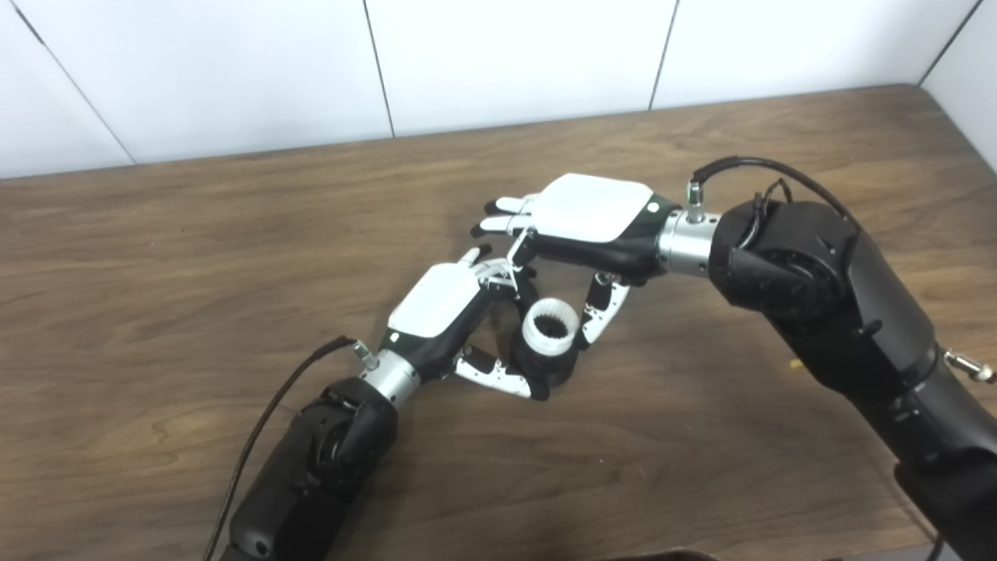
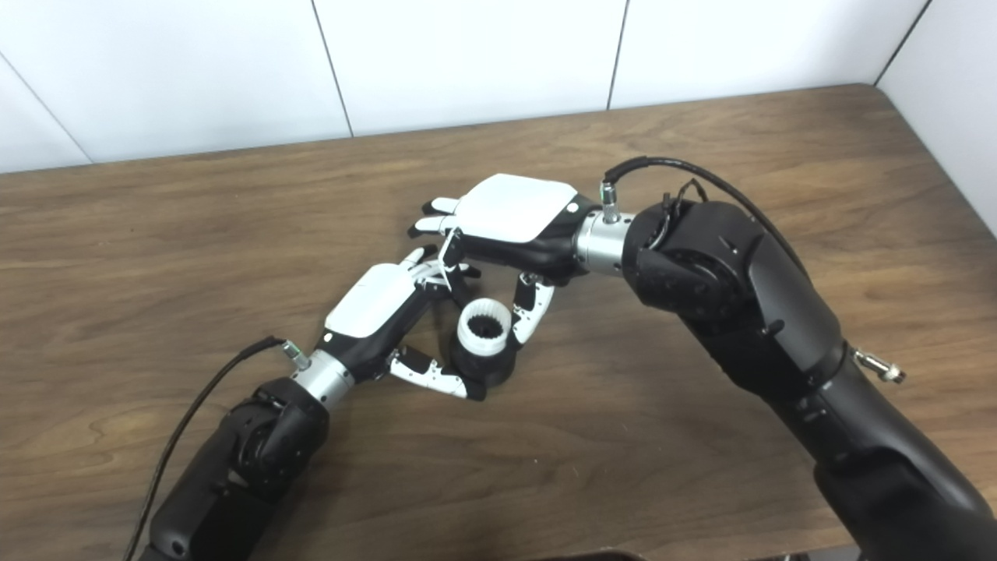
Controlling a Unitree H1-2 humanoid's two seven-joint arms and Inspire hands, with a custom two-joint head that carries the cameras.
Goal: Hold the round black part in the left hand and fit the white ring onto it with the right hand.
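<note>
My left hand point(image 1: 445, 305) is shut on the round black part point(image 1: 547, 366), held just above the wooden table point(image 1: 195, 257) with its thumb under the near side. The white ring point(image 1: 537, 336) sits on top of the black part, and dark teeth show inside its opening. My right hand point(image 1: 593, 212) hovers over it, palm down. Its thumb point(image 1: 601, 312) presses the ring's right side, one finger bends down at the far left side, and the other fingers stretch out straight above my left hand. The contact behind the ring is hidden.
A white panelled wall point(image 1: 506, 54) runs along the table's far edge, with the right corner close by. A small yellow speck point(image 1: 794, 363) lies on the table beside my right forearm. Black cables point(image 1: 257, 436) trail from both wrists.
</note>
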